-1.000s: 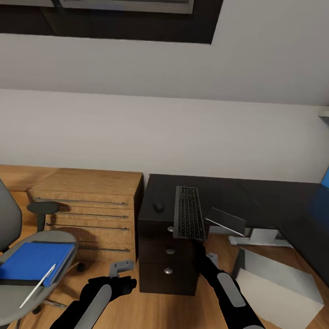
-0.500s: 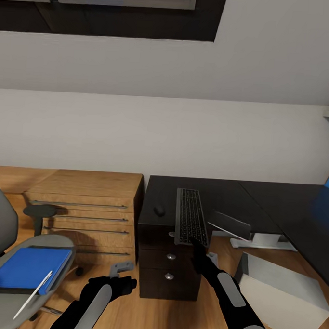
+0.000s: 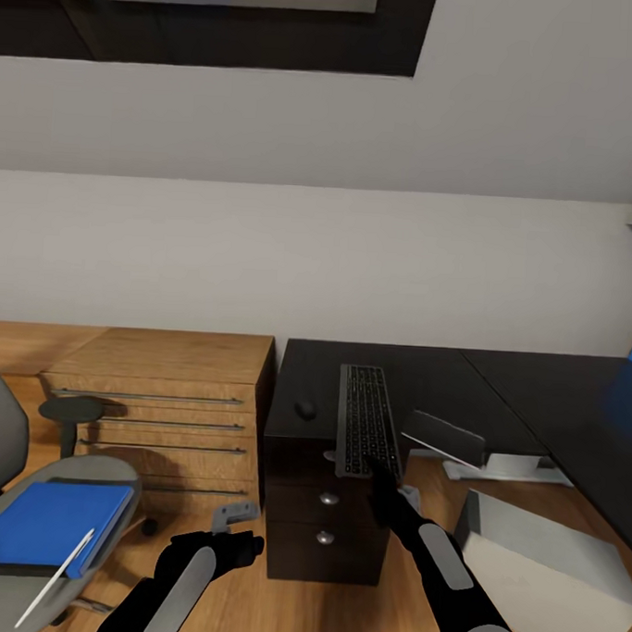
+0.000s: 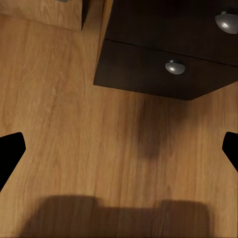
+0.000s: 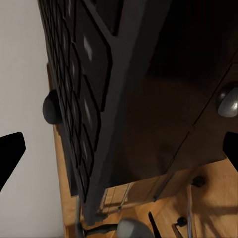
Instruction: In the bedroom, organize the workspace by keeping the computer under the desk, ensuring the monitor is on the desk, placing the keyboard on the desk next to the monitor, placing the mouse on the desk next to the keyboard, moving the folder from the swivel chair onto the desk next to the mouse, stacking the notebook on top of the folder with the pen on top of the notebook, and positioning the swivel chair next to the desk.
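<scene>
The left hand (image 3: 235, 525) hangs low over the wooden floor (image 3: 337, 614), in front of the dark drawer unit (image 3: 324, 520). In its wrist view the two fingertips (image 4: 11, 151) sit at opposite edges, so it is spread wide with nothing between them; the floor and the drawer unit's round knobs (image 4: 175, 66) lie below.

At the near left stands the chair (image 3: 25, 560), with the blue folder (image 3: 50, 523) flat on its grey seat and the white pen (image 3: 55, 578) lying slantwise across the folder's near corner and the seat's edge.

At the near right, on the floor, the silver-grey computer (image 3: 543, 573) sits out beside the counter's end.

The right hand (image 3: 379, 468) reaches up to the near end of the keyboard (image 3: 367, 432). In its wrist view the fingertips (image 5: 11, 153) stand far apart, the keyboard's edge running between them without touching either; whether it grips anything cannot be told.

The keyboard lies lengthwise on the black counter (image 3: 442, 387), its near end overhanging the front edge above the drawers. The mouse (image 3: 305, 409) rests on the counter just left of it, apart. To the right of the keyboard, a dark flat panel (image 3: 444, 437) lies partly out over the counter edge, by a white foot (image 3: 507, 470).

Left of the counter stands the low wooden shelving (image 3: 163, 401), against the pale wall (image 3: 310, 260).
</scene>
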Tool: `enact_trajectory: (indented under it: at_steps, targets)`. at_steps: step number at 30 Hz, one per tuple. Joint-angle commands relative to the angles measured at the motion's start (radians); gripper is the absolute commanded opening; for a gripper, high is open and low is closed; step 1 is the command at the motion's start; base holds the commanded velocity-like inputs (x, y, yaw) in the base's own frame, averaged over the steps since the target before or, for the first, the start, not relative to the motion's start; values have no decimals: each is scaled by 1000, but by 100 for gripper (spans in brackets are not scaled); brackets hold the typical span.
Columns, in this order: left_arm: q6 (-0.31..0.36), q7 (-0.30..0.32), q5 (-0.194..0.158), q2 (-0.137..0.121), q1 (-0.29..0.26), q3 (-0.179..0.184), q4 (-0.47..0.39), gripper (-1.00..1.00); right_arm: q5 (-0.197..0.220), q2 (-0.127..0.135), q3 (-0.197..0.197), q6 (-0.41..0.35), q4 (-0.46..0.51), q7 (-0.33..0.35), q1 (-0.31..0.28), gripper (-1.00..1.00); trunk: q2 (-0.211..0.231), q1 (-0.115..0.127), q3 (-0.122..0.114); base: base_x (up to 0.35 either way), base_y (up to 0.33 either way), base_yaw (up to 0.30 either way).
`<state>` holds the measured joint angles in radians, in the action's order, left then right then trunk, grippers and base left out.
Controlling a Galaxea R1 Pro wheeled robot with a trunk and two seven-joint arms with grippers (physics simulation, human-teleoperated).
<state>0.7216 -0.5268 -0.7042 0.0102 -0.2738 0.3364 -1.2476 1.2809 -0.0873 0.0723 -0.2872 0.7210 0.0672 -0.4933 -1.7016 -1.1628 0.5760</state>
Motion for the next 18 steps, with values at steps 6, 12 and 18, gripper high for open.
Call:
enact_trajectory:
  at_steps: [6, 12, 18]
  targets:
    - [2, -10, -11, 0, -1, 3, 0, 100, 4, -1, 6, -7, 0, 2, -1, 100, 0, 0, 1, 54, 0, 0]
    - [2, -10, -11, 1, -1, 3, 0, 100, 5, -2, 4, -7, 0, 2, -1, 100, 0, 0, 1, 14, 0, 0]
    - [2, -11, -11, 1, -1, 13, 1, 100, 4, -1, 4, -7, 0, 2, -1, 100, 0, 0, 1, 94, 0, 0]
